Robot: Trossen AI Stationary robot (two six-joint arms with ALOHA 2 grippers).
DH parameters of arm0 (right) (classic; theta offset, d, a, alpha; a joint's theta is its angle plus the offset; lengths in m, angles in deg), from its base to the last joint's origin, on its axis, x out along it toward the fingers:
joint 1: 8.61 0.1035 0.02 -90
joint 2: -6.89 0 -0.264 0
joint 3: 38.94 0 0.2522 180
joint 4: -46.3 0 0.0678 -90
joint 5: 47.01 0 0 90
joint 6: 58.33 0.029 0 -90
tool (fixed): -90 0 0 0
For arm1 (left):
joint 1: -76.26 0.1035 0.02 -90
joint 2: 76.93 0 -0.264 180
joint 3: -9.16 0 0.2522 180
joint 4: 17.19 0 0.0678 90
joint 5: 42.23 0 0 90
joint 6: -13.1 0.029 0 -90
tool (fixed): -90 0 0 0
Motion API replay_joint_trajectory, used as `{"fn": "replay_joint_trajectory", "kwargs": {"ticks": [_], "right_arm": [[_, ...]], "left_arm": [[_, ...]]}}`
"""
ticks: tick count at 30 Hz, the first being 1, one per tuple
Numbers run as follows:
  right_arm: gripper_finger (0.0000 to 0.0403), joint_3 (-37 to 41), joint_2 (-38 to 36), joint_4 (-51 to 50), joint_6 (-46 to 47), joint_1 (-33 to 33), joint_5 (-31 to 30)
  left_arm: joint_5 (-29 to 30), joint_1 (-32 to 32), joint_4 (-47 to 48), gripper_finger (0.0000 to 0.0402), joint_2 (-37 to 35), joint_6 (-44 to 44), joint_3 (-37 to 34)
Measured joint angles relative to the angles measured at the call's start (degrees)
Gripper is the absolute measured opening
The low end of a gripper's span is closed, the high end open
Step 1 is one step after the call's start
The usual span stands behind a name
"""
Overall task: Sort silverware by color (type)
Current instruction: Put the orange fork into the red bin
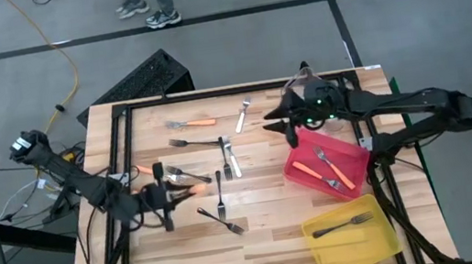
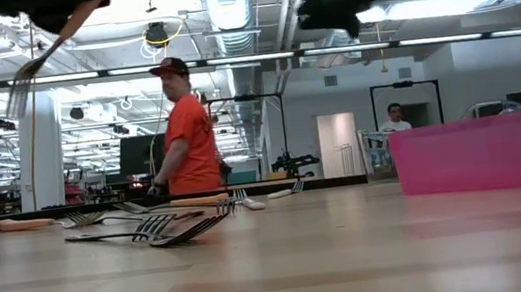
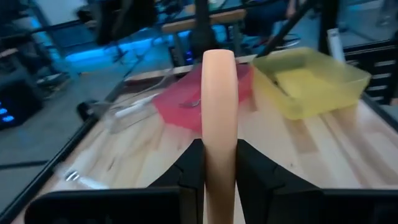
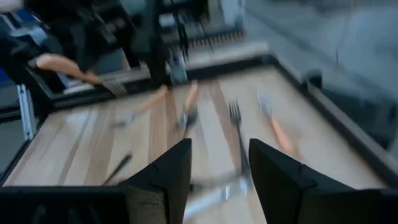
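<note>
My left gripper (image 1: 175, 194) hangs over the table's left-middle, shut on an orange-handled fork (image 1: 193, 190), which in the low view shows high above the table (image 2: 32, 60). My right gripper (image 1: 274, 125) hovers open above the far right of the table, by the red bin (image 1: 298, 162), with nothing between its fingers (image 4: 217, 168). Several forks lie flat on the wood: an orange-handled one (image 1: 193, 122), silver ones (image 1: 243, 115) and black ones (image 1: 221, 219). The red bin holds orange-handled forks (image 1: 334, 172). The yellow bin (image 1: 376, 242) holds a black fork (image 1: 342, 224). My left gripper pinches the fork's orange handle (image 3: 219, 146) between its two fingers (image 3: 193, 168). The handle runs along the fingers, and its rounded free end (image 3: 219, 62) reaches out past their tips. The fork is lifted clear of the table and tilted, with its metal head (image 2: 21, 89) lowest.
A clear bin (image 3: 127, 112) stands beyond the red one, under my right arm. Black frame rails (image 1: 121, 167) run along the table's left, far and right sides. A person in an orange shirt (image 2: 189, 135) stands behind the table. Bare wood (image 1: 236, 262) lies along the near edge.
</note>
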Motion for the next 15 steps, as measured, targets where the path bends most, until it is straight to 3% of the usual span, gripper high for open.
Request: {"fn": "replay_joint_trajectory", "kwargs": {"ticks": [9, 15], "right_arm": [[0.0183, 0.0, 12.81, 26.48, -9.71, 5.0, 0.19], [0.0183, 0.0, 15.8, 33.37, -12.63, 8.01, 0.75]], "left_arm": [[-21.46, 13.0, -6.96, 0.0044, -0.03, 5.3, -0.41], [-29.51, 17.74, -23.86, 0.0044, -0.03, 10.45, -5.39]]}}
